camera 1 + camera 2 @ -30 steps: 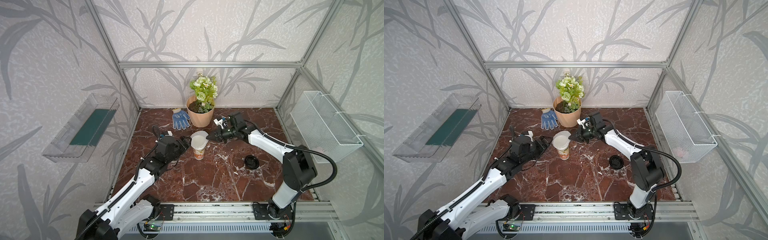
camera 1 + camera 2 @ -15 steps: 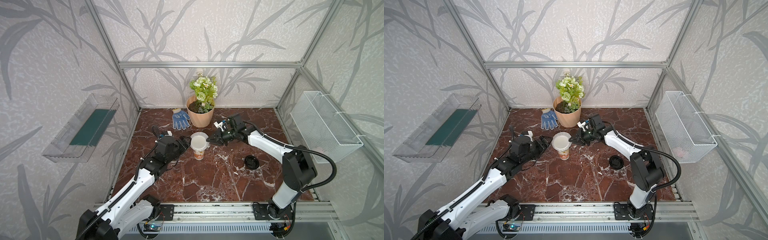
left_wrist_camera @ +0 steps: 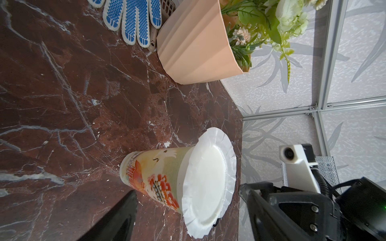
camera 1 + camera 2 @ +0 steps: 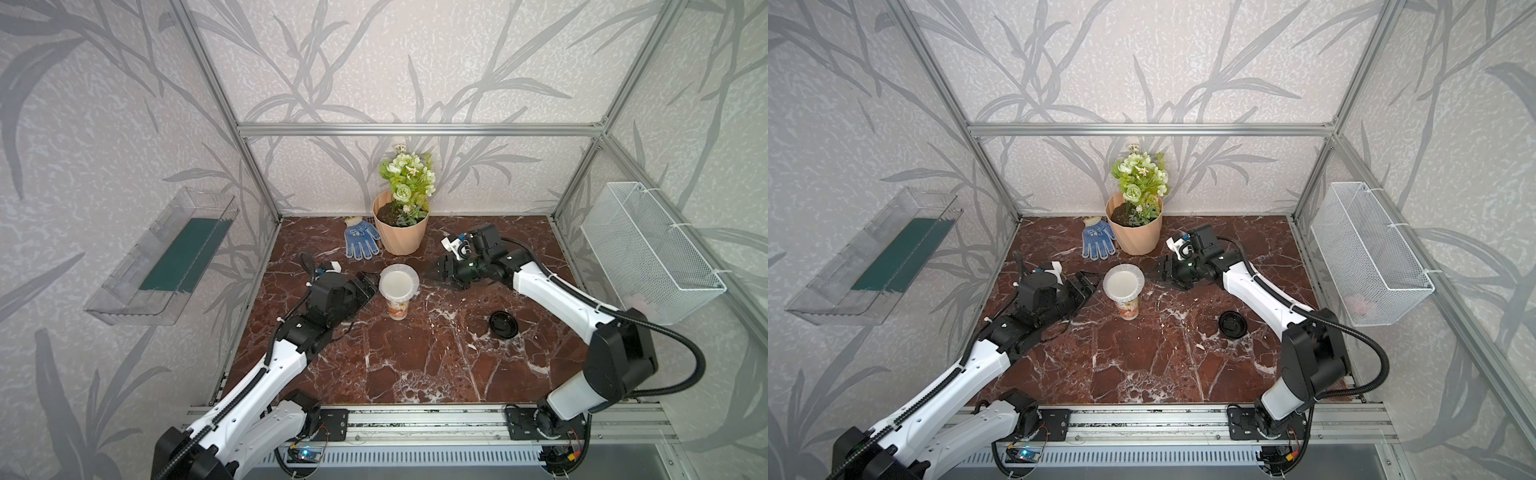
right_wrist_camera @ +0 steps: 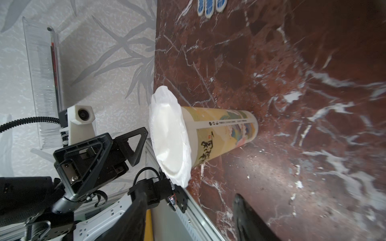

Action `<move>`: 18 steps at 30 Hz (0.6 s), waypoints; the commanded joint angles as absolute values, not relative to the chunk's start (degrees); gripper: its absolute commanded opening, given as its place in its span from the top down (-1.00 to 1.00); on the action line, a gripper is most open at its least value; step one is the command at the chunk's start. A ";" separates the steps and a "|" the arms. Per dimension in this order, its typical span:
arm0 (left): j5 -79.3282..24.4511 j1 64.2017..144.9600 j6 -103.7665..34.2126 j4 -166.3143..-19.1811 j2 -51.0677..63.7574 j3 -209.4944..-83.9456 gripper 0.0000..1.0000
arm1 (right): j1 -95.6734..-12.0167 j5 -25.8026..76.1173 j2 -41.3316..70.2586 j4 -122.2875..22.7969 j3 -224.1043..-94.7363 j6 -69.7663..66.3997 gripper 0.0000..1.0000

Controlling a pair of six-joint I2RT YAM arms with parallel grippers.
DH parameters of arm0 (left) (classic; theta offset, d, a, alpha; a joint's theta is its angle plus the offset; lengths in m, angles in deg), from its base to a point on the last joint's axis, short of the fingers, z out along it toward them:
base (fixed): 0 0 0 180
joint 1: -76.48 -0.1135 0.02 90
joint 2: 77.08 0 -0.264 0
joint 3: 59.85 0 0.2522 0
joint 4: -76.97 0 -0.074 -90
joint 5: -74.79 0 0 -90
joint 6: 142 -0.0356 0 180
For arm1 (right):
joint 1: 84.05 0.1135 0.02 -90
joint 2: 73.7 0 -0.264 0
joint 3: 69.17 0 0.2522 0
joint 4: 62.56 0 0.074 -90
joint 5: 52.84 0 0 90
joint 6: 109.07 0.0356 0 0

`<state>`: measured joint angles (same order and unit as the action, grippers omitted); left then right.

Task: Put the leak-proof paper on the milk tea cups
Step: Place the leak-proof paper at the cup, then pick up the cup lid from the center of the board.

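Observation:
The milk tea cup [image 4: 397, 308] [image 4: 1128, 309] stands upright mid-table, white with an orange-red print. The leak-proof paper [image 4: 398, 282] [image 4: 1123, 283] lies flat across its rim, its crinkled edge overhanging all round; both wrist views show the paper [image 3: 208, 183] [image 5: 169, 135] on the cup [image 3: 158, 173] [image 5: 225, 129]. My left gripper [image 4: 371, 286] [image 4: 1086, 286] [image 3: 188, 200] is open just left of the rim, holding nothing. My right gripper [image 4: 432, 277] [image 4: 1156, 276] [image 5: 188, 217] is open a short way right of the rim, clear of the paper.
A peach flower pot [image 4: 401, 235] and a blue dotted glove [image 4: 360, 239] sit behind the cup. A black domed lid [image 4: 503, 324] lies on the table to the right. A wire basket [image 4: 648, 253] hangs on the right wall, a clear shelf [image 4: 166, 257] on the left.
My right gripper has opened, let go of the paper and drawn back to the right. The paper has settled flat on the cup. The left arm has drawn back slightly to the left.

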<state>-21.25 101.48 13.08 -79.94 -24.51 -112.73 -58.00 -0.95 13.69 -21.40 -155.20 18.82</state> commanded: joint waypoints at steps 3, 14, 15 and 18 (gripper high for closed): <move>-18.81 101.01 11.54 -77.16 -26.91 -112.14 -0.67 | -58.78 26.11 3.02 -0.42 -150.24 12.28 -0.25; -18.70 99.77 3.58 -71.27 -27.27 -116.08 -0.67 | -65.82 39.80 -9.06 7.93 -132.24 11.45 -0.27; -18.81 99.77 3.34 -71.17 -27.10 -116.26 -0.67 | -65.63 39.29 -7.97 7.41 -132.46 10.18 -0.21; -18.82 99.53 2.86 -71.17 -26.73 -116.81 -0.67 | -64.84 39.24 -1.88 8.51 -136.10 7.48 -0.15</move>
